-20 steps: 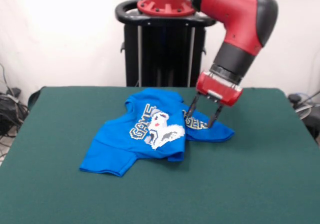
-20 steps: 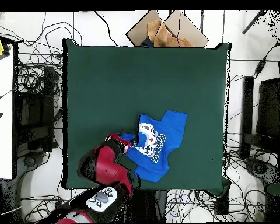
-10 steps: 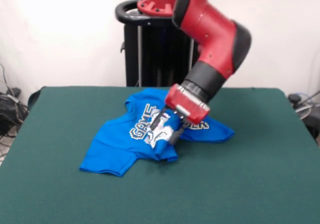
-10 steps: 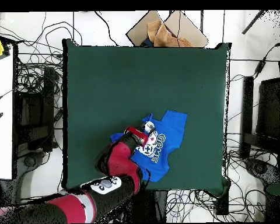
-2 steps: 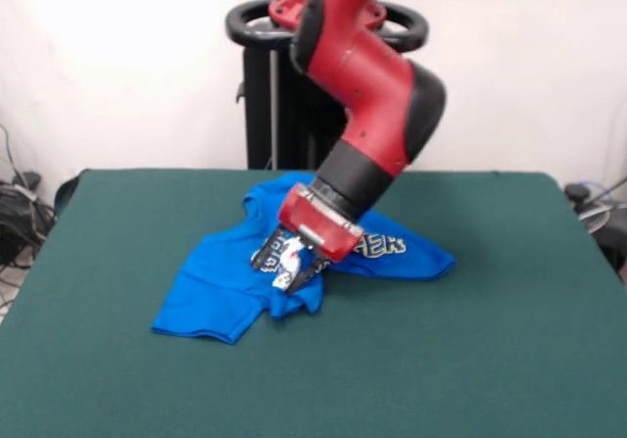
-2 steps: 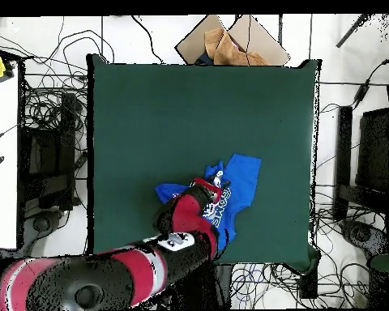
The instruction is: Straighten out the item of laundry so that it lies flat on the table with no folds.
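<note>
Blue T-shirt (image 5: 227, 279) lies crumpled on the green worktop (image 5: 470, 360), not flat. In the front view it sits in the far half of the worktop, roughly midway between the left and right edges and closer to the far edge than to the near one. In the overhead view the T-shirt (image 6: 237, 180) is toward the bottom edge of the worktop (image 6: 165, 113), a little right of centre.

Cloth state: one part spreads toward the front-left corner and ends in a straight hem; another lies flat to the right, showing part of the grey-and-white lettering. The middle is bunched and folded over itself, so the white print shows only in pieces. A further fold lies at the back by the collar area.

The red and black arm (image 5: 367, 95) slants down over the T-shirt. The gripper (image 5: 294, 267) is tilted and sits in the bunched middle of the T-shirt, its fingers pinching a raised fold of blue cloth with white print; cloth shows between and around the tips. In the overhead view the gripper (image 6: 207, 187) covers the middle of the T-shirt, and the arm hides the shirt's lower-left portion.

Off the worktop: cardboard (image 6: 228, 42) past the top edge in the overhead view, cables (image 6: 44, 105) on the floor around.
</note>
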`<state>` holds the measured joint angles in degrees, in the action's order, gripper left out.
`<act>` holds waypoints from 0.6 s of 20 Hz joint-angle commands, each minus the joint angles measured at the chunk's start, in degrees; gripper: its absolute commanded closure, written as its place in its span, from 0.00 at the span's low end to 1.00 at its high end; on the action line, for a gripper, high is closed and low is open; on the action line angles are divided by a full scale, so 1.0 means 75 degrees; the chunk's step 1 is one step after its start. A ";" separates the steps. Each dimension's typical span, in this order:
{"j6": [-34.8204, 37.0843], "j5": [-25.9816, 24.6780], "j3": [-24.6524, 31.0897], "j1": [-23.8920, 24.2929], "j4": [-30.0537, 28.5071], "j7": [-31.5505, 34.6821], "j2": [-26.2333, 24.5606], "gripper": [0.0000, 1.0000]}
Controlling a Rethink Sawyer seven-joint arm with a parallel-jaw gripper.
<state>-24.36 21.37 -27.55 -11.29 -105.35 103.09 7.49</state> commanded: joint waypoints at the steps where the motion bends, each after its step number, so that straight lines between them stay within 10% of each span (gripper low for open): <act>1: 0.2244 -0.1901 0.2870 0.2092 0.0737 0.0224 0.0420 0.00; 2: 0.2327 -0.2264 0.3228 0.2427 0.0672 0.0260 0.0529 1.00; 12: 0.3035 -0.2826 0.4914 0.3858 -0.0947 0.1211 0.1724 1.00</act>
<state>-12.07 2.69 -7.86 14.97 -107.24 103.09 21.39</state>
